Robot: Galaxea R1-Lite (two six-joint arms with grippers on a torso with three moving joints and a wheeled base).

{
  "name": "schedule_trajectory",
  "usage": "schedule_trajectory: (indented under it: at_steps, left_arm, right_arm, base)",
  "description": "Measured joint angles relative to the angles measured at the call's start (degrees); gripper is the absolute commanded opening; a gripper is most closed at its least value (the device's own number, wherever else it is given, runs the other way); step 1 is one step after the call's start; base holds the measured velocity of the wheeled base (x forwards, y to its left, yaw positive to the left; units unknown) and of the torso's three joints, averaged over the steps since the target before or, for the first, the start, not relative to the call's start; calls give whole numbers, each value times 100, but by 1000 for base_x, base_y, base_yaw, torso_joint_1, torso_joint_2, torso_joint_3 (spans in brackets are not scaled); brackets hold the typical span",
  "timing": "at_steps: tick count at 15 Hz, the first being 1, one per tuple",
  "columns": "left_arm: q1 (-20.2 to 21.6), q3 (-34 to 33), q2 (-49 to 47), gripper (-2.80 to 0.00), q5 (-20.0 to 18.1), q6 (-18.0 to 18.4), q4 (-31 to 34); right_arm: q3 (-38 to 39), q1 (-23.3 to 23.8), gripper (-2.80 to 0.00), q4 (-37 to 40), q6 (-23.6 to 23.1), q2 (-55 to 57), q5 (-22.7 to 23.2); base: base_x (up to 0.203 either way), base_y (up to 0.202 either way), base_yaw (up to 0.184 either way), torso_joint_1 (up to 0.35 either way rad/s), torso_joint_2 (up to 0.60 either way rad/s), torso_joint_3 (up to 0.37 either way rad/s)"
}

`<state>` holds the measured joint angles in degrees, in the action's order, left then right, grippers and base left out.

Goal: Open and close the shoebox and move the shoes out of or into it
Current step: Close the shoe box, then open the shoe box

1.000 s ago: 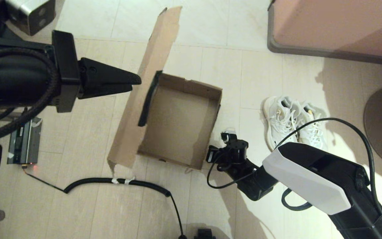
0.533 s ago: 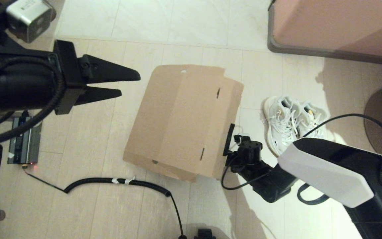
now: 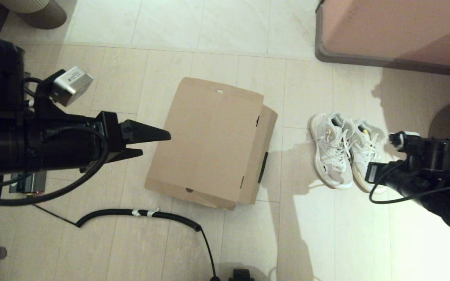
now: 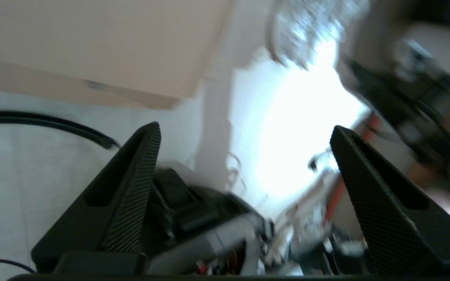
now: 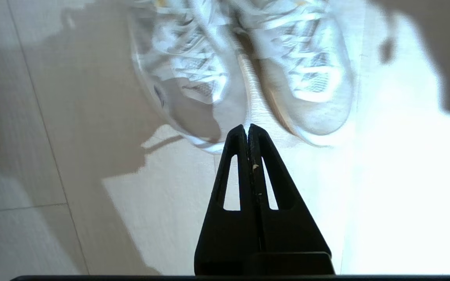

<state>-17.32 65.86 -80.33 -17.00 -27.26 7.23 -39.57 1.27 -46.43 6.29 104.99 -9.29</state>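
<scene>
The right gripper [image 5: 248, 130] hangs low over the floor [image 3: 326, 234] with its jaws pressed together on nothing. Just ahead of their tips lie the shoes [image 5: 244, 66], side by side, toes toward the jaws, the gap between the two soles almost in line with the jaw seam. That alignment is only passing, as the arm is on the move. In the head view the right gripper's wrist [image 3: 416, 164] stands at the near outer side of the shoes [image 3: 344, 152], the forearm reaching in low from the robot's right and the jaws pointing down and forward, themselves hidden under the wrist.

The left gripper [image 3: 147, 142] is held slanting down, well above the floor, its forearm running in from the robot's left. Its jaws are wide apart and empty; the wrist view shows one finger [image 4: 131, 203] and its mate far from each other with only floor and blurred gear between. Just beyond their tips lies the shoebox [image 3: 209, 140], lid folded flat down, flap over the side toward the shoes. The jaws point at its lid edge, not touching as far as can be seen. With the box shut and the shoes outside, the box would have to be reopened before the pair could go in.

Nearer the robot, a black corrugated cable [image 3: 139, 214] curls across the floor below the shoebox.
</scene>
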Motion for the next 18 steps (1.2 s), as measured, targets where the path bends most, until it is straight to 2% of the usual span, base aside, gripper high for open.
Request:
schedule_trajectory:
  at_steps: [2, 3, 5, 7, 9, 10, 11, 13, 15, 18]
  left_arm:
    - [603, -40, -418, 0, -134, -9, -417]
    - [995, -37, -699, 0, -345, -11, -701]
    - [1710, 36, -1328, 0, -1154, -16, -1268]
    - [2102, 213, -1999, 0, -1781, -87, -1857]
    - [2289, 495, -2799, 0, -2009, -312, -2798]
    - [2334, 776, -3208, -280, -1996, -536, -3314]
    - [2351, 1138, -3600, -280, -1950, -799, -3757]
    - [2365, 1886, -4308, -280, -1876, -1171, -4222]
    - [2382, 2675, -4977, -280, -1700, -1263, -4340]
    - [2314, 3959, -6015, -280, -1177, -1293, -4392]
  right_arm:
    - [46, 153, -280, -189, 254, -314, 327]
    - [33, 184, -280, -447, 318, -359, 366]
    - [108, 205, -280, -881, 326, -384, 391]
    - [227, 201, -280, -1000, 317, -442, 386]
    - [313, 205, -280, -1018, 313, -629, 380]
    - [351, 208, -280, -1016, 311, -745, 375]
    - [434, 205, -280, -1014, 305, -860, 373]
    - [668, 208, -280, -1014, 298, -1046, 385]
    - [902, 193, -280, -1023, 298, -1214, 391]
    - [1135, 177, -280, -1014, 289, -1491, 386]
  base:
    - [0, 0, 0, 0, 0, 0]
    - [0, 0, 0, 0, 0, 0]
    - [0, 0, 0, 0, 0, 0]
    - [0, 0, 0, 0, 0, 0]
    - [0, 0, 0, 0, 0, 0]
    - [0, 0, 0, 0, 0, 0]
    - [0, 0, 0, 0, 0, 0]
    - [0, 0, 0, 0, 0, 0]
    - [0, 0, 0, 0, 0, 0]
    - [0, 0, 0, 0, 0, 0]
